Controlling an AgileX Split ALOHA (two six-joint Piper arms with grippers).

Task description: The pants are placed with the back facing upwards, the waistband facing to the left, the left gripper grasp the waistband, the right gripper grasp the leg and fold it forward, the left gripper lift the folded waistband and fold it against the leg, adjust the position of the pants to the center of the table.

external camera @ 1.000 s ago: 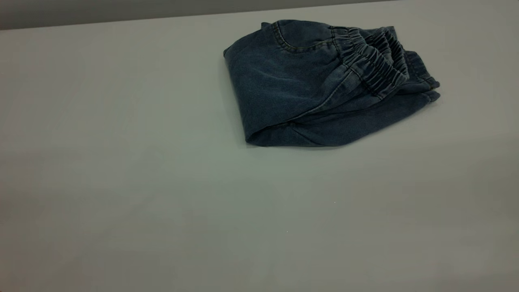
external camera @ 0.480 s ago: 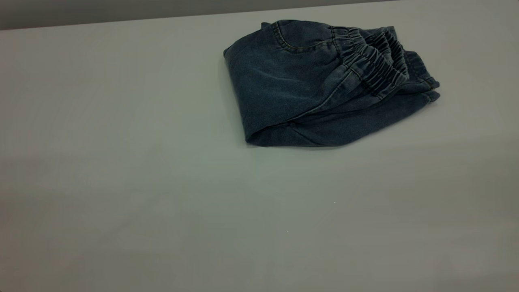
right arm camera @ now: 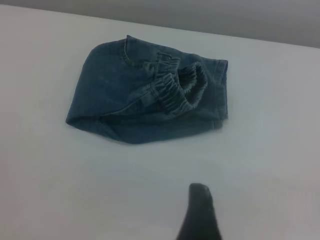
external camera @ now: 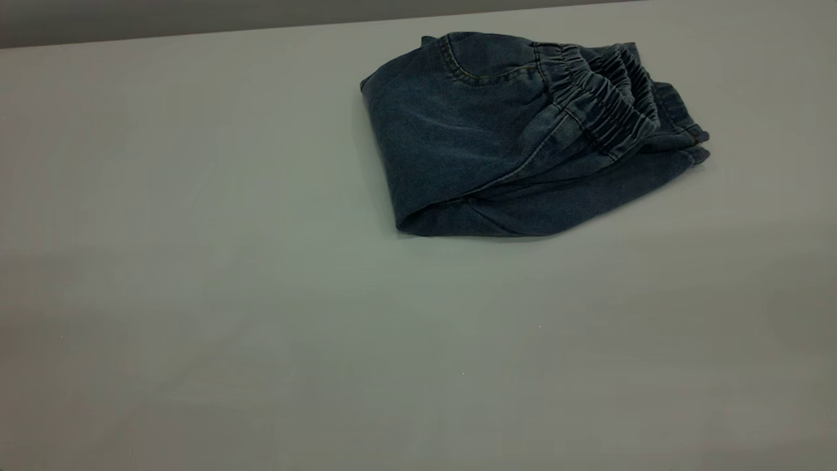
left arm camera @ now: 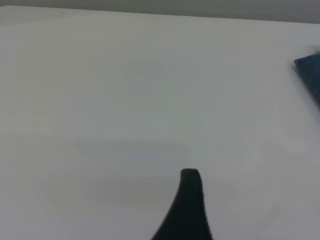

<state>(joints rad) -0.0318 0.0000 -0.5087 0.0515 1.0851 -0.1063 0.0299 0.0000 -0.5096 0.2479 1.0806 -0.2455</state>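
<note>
Since the folded pants (external camera: 523, 137) lie toward the bench's (external camera: 196, 294) far right, waistband (external camera: 598, 98) uppermost, they should be slid centreward flat, and both tools are released, not clenched.

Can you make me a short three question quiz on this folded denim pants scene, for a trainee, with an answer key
1. True or false: the pants lie folded on the table.
2. In the exterior view, the waistband lies at the bundle's: A) left side B) right side C) underneath, hidden.
3. Is either gripper touching the pants?

Key: 1. True. 2. B. 3. No; the left gripper and right gripper each show one dark fingertip over bare table, apart from the pants.
</note>
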